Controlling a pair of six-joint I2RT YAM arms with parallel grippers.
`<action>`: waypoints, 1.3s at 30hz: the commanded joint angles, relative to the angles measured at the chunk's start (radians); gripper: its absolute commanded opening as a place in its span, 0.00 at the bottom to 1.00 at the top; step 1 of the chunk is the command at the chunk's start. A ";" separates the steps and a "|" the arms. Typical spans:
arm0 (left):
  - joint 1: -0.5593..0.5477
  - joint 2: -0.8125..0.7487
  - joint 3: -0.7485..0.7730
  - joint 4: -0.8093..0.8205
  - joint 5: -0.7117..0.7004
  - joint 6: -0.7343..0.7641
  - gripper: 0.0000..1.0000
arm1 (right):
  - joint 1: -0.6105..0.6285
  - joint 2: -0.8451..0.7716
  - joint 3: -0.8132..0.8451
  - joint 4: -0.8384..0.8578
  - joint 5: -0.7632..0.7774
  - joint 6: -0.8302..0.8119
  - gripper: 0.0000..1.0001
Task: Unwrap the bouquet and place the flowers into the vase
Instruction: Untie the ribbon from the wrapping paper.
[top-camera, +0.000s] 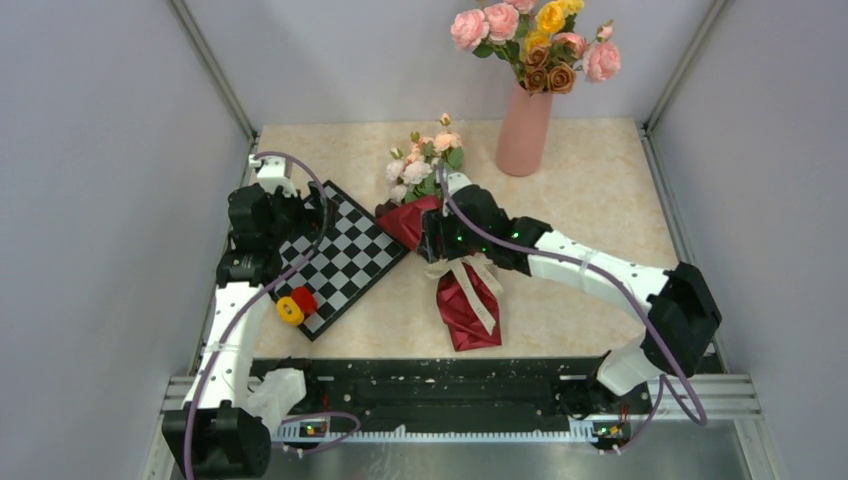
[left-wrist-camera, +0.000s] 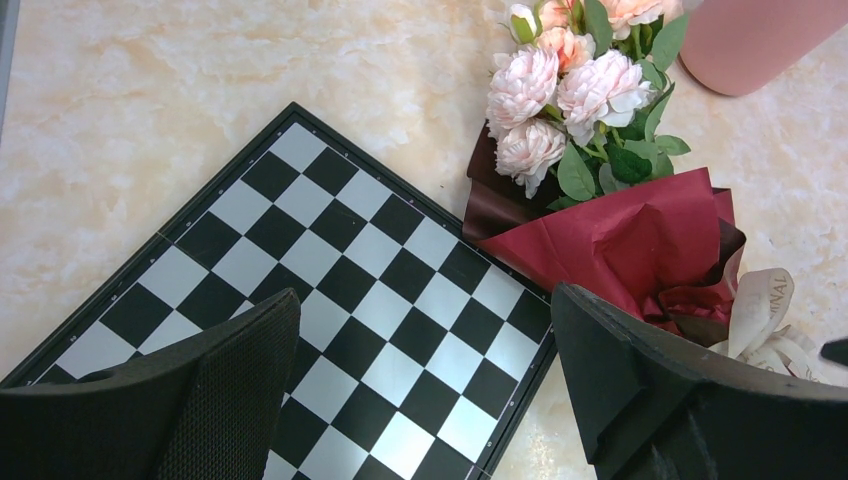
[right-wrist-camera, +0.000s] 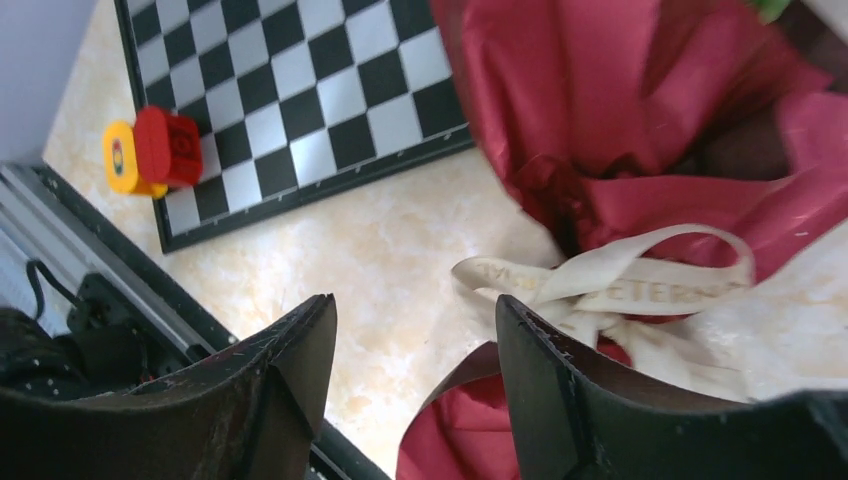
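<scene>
Looking down from the top camera, I see my right arm reach from the near right corner across the desk (top-camera: 600, 200). Its elbow sits by the right edge, and the forearm points left to the bouquet (top-camera: 465, 300). The right claw (top-camera: 432, 235) hangs over the middle of the bouquet, just by the cream ribbon (right-wrist-camera: 620, 280). In the wrist view its fingers stand a bit apart, with desk and red paper between them, and they pinch nothing.

The bouquet lies flat in its red paper, with the ribbon tied. The flowers (top-camera: 420, 168) point to the far side. The vase (top-camera: 524, 130) stands upright behind them, a little to the right, with big roses (top-camera: 535, 40) in it.

My left arm is bent up along the left side. The left claw (left-wrist-camera: 425, 310) hangs over the chessboard (top-camera: 345, 260), spread wide and holding nothing.
</scene>
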 joint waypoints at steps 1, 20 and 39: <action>0.002 0.006 -0.002 0.042 0.004 0.000 0.99 | -0.106 -0.045 0.031 -0.018 -0.027 0.008 0.61; 0.002 -0.007 -0.003 0.043 0.021 -0.011 0.99 | -0.175 0.108 0.023 0.021 -0.039 0.022 0.42; 0.002 -0.017 -0.006 0.047 0.025 -0.016 0.99 | -0.151 0.098 -0.017 0.090 -0.078 0.037 0.03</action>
